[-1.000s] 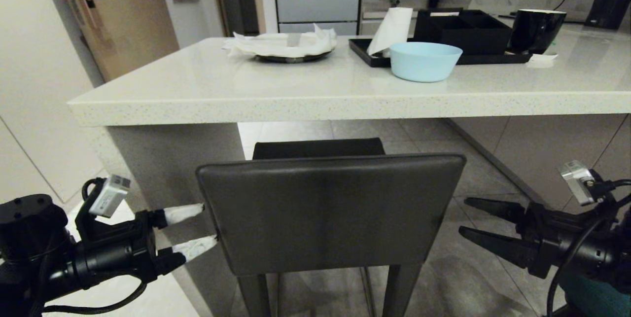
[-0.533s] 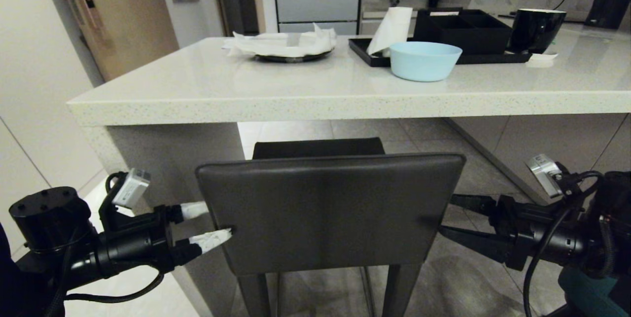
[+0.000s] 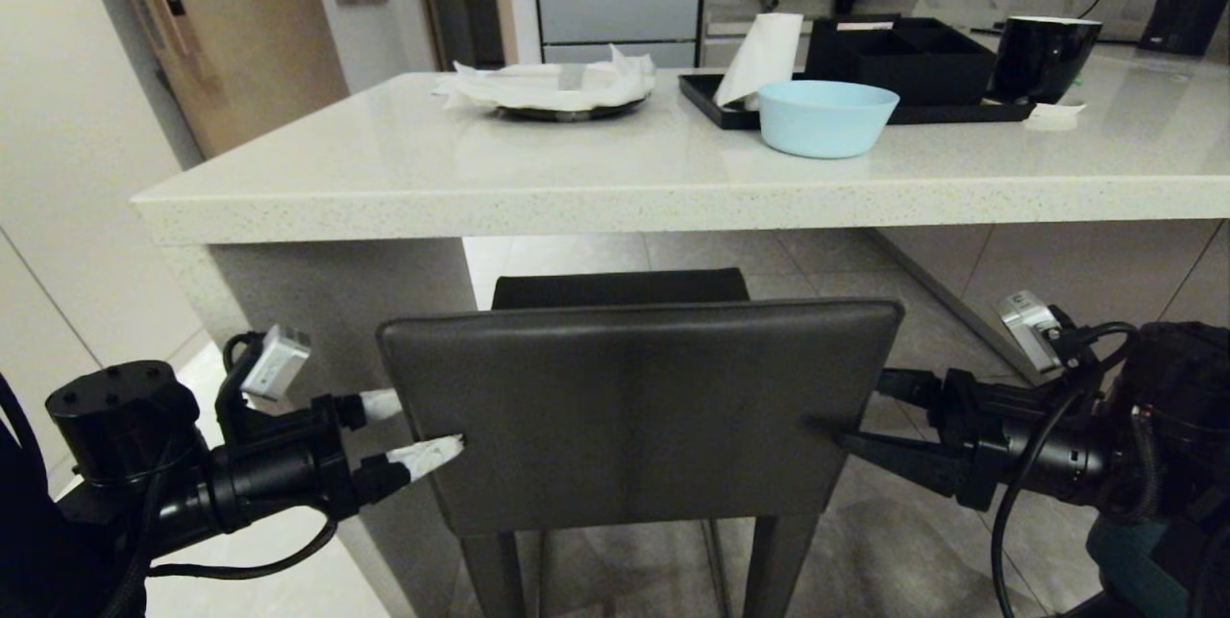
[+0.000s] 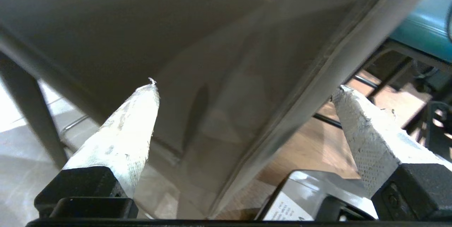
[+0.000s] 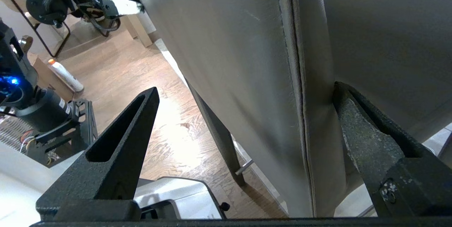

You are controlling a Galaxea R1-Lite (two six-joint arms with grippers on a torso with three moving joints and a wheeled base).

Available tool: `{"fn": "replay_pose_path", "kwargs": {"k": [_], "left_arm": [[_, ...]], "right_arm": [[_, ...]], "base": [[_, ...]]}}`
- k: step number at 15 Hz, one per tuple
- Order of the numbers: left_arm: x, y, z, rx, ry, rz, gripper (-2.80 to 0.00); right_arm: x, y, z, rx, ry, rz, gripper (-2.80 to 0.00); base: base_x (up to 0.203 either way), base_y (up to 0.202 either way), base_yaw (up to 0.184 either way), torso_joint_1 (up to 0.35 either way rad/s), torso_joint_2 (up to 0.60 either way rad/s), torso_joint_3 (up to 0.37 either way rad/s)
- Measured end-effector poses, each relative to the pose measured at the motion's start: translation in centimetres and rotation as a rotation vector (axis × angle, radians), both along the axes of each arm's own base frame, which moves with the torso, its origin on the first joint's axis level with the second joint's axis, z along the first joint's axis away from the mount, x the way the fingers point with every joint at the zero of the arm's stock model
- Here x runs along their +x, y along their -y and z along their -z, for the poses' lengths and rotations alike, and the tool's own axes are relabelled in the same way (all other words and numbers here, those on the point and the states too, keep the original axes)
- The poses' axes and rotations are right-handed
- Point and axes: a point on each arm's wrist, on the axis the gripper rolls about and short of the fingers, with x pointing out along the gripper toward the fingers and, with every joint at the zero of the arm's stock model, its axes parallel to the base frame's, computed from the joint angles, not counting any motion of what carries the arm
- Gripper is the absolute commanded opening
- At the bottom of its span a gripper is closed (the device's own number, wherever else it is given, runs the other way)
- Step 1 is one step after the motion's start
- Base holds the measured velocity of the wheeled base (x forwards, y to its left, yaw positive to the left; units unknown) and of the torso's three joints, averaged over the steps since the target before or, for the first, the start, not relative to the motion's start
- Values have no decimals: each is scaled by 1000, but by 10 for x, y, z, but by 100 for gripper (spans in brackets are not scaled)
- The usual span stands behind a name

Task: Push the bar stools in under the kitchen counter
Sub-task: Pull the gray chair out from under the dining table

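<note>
The dark grey stool [image 3: 639,411] stands in front of the kitchen counter [image 3: 615,205], its low back toward the camera and its seat just reaching under the thick stone edge, beside the slab side panel [image 3: 336,301]. The left gripper [image 3: 423,426] straddles the left edge of the stool's back with its white-wrapped fingers [image 4: 120,138] spread wide, one on either face of the back; the right gripper [image 3: 865,416] does the same at the right edge, its black fingers [image 5: 116,156] parted, and neither is closed on the leather. In the right wrist view one finger seems to rest against the back's face, though the angle makes contact hard to confirm. A patch of teal [image 3: 1143,570] at the lower right corner of the head view belongs to the second stool, mostly hidden behind the right arm. On the countertop, a light blue bowl [image 3: 828,118] sits near the front; its inside cannot be seen from this low angle. Behind it a black tray [image 3: 711,99] carries a white paper roll [image 3: 769,56] and a black compartmented box [image 3: 903,56], whose contents are not visible, with a black mug [image 3: 1045,56] at the tray's right end. To the left, a dark plate [image 3: 567,109] holds crumpled white paper [image 3: 548,85].
</note>
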Motion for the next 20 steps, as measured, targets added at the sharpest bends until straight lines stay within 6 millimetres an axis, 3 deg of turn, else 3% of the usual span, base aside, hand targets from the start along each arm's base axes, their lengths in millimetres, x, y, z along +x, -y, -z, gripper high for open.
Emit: {"fn": "replay_pose_path", "kwargs": {"k": [10, 20], "left_arm": [[-6, 10, -5, 7, 31, 40, 0], [-9, 11, -4, 7, 20, 42, 0]], "right_arm": [[0, -1, 3, -2, -12, 2, 0], [0, 0, 4, -3, -19, 5, 0]], "base": [[-7, 0, 0, 1, 0, 0], [-191, 0, -1, 2, 2, 2]]}}
